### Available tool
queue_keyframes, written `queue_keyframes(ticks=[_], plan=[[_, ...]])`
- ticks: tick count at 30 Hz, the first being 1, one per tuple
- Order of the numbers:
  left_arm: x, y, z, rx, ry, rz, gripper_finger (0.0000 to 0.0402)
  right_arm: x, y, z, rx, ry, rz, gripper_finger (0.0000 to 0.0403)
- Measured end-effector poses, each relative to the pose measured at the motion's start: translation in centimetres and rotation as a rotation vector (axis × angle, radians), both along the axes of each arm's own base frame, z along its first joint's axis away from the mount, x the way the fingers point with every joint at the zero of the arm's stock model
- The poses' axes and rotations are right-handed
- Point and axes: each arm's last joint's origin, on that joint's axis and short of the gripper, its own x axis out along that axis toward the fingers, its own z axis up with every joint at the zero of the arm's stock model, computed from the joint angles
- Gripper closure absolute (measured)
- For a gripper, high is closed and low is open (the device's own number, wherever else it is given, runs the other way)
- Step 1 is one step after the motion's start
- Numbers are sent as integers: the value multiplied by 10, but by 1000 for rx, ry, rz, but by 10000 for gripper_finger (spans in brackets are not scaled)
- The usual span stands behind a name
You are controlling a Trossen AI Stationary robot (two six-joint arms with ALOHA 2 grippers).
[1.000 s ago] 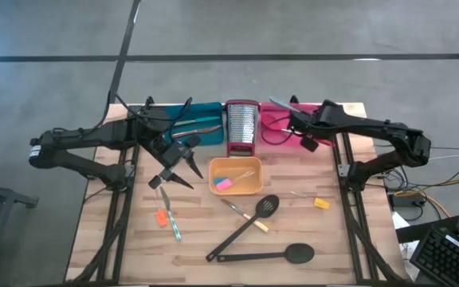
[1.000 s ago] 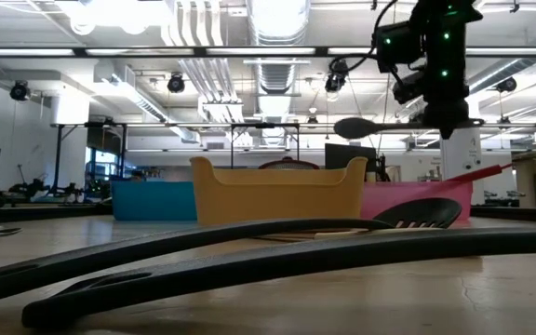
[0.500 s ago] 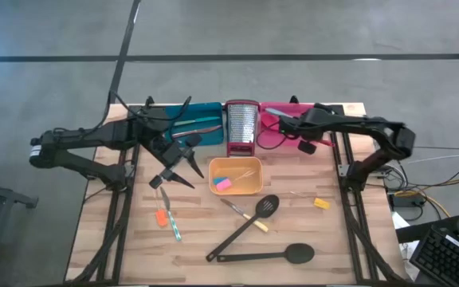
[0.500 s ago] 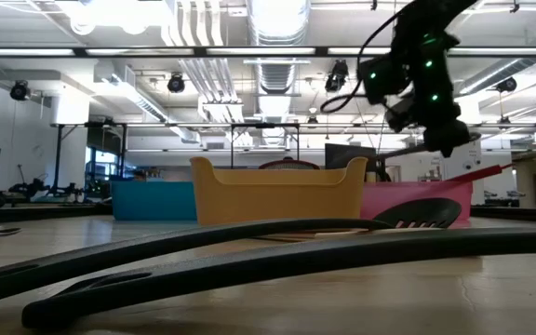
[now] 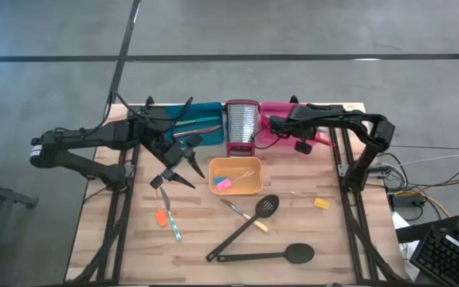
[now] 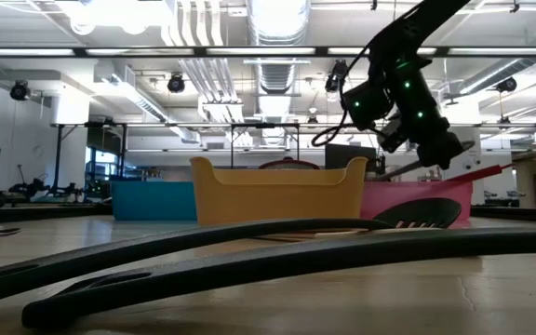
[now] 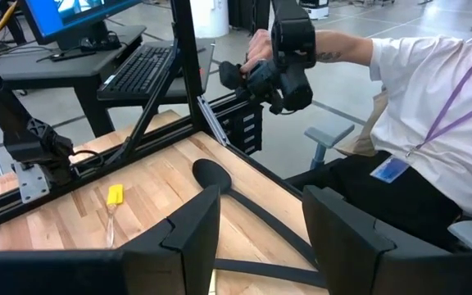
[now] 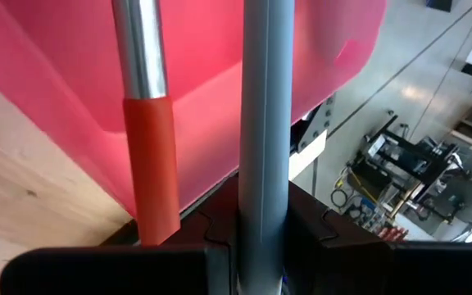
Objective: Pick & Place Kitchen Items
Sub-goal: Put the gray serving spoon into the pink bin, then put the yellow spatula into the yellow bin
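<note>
Right hand (image 5: 273, 123) clamps grey spoon (image 8: 265, 123) over pink tray (image 5: 285, 137), left hand (image 5: 180, 169) open.

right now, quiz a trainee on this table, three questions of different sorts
1. True or false: the right gripper holds a grey spoon handle over the pink plastic tray.
2. Which tray holds small pink and blue pieces? A) teal tray B) orange tray C) pink plastic tray
3. Fill in: the left gripper hangs open and ____ over the wooden table.

Key: 1 true; 2 B; 3 empty
</note>
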Motion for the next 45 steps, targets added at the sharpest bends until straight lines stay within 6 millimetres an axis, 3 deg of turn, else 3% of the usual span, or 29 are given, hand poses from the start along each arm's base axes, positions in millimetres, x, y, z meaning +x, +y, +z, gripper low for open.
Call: queue_keyframes(ticks=[7, 23, 34, 45], plan=[[1, 0, -1, -1, 4, 0, 223, -3, -10, -9, 17, 24, -32, 356], [1, 0, -1, -1, 5, 0, 222, 0, -13, -19, 46, 49, -5, 354], [1, 0, -1, -1, 5, 0, 222, -1, -9, -14, 25, 44, -18, 210], [1, 0, -1, 3, 2, 0, 222, -3, 8, 9, 56, -69, -18, 174]])
